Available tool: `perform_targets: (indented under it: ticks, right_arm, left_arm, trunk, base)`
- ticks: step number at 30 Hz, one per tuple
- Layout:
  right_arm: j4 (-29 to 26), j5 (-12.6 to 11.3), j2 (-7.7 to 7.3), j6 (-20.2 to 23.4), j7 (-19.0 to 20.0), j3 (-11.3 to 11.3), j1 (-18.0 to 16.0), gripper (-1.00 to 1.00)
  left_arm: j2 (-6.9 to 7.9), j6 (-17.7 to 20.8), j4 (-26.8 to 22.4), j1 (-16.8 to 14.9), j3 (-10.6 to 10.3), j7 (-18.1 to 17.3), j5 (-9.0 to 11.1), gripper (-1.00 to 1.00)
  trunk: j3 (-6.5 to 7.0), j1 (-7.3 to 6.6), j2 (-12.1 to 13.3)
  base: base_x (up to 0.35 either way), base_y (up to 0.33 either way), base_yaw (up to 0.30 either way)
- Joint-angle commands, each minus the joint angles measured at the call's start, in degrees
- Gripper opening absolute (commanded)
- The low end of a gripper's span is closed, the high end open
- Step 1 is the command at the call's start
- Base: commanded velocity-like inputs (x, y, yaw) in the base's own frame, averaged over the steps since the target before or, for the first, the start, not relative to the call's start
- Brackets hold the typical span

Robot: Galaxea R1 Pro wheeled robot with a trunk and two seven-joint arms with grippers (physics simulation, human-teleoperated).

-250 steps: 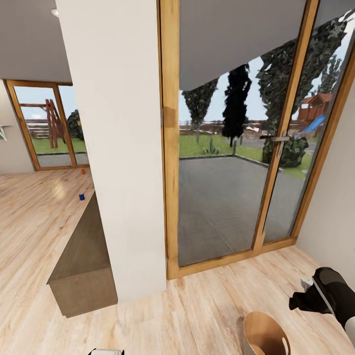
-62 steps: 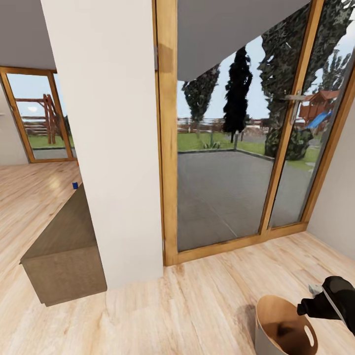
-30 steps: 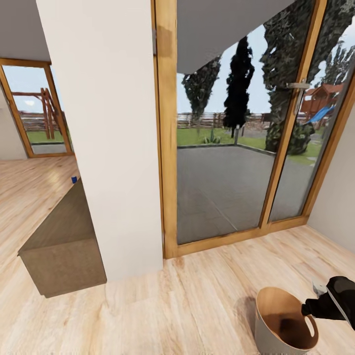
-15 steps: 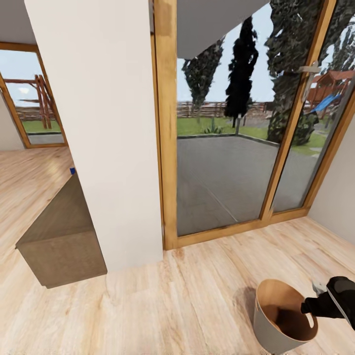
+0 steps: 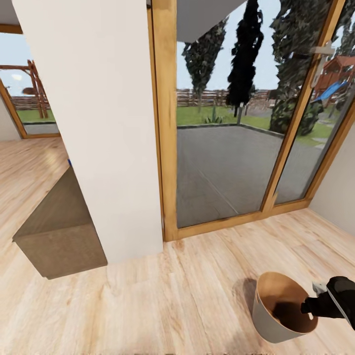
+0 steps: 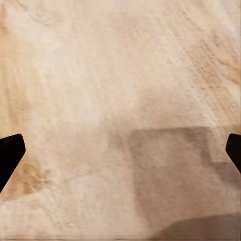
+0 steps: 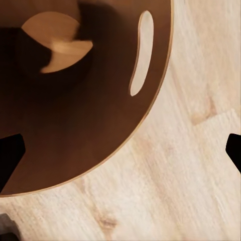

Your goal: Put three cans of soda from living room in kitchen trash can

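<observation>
The tash can (image 5: 268, 326), grey outside and wood-brown inside, stands on the floor at the lower right of the head view. My right gripper (image 5: 309, 307) hangs over its right rim. In the right wrist view, the bin's brown inner wall (image 7: 100, 125) and its oval handle cut-out (image 7: 140, 52) lie below the right gripper (image 7: 120, 150), which is open with nothing between its fingers. My left gripper (image 6: 120, 153) is open over bare wooden floor. A sliver of the dark blue can (image 5: 68, 161) peeks from behind the white pillar. The orange cans are out of view.
A wide white pillar (image 5: 98, 123) stands ahead on the left, with a low brown cabinet (image 5: 59, 231) against its left side. A wood-framed glass door (image 5: 227, 148) fills the middle. A white wall (image 5: 340, 192) closes the right side.
The head camera has moved forward and tipped down, so the whole picture shifted and the bin shows fuller. My right gripper stays over the bin's right rim.
</observation>
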Motion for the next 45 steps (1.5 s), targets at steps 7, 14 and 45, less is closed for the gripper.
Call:
perform_targets:
  ticks: [7, 14, 45]
  right_arm:
    - [-0.01, 0.0, 0.0, 0.0, 0.0, -0.01, 0.0, 1.0]
    - [-0.01, 0.02, 0.0, 0.0, 0.0, 0.06, 0.0, 1.0]
    - [0.07, -0.1, -1.34, -2.1, 0.0, -0.23, 0.03, 1.0]
  left_arm:
    - [0.01, -0.04, 0.0, 0.0, 0.0, -0.01, -0.05, 1.0]
    - [0.08, -0.09, 0.0, 0.0, 0.0, 0.02, -0.08, 1.0]
    - [0.03, 1.2, -0.09, 0.0, 0.0, 0.08, -0.05, 1.0]
  trunk:
    - [-1.56, 0.18, -0.1]
    - [-2.22, 0.26, -0.14]
    - [-2.22, 0.26, -0.14]
  base:
    - [0.0, 0.0, 0.0]
    - [0.0, 0.0, 0.0]
    - [0.112, -0.049, 0.0]
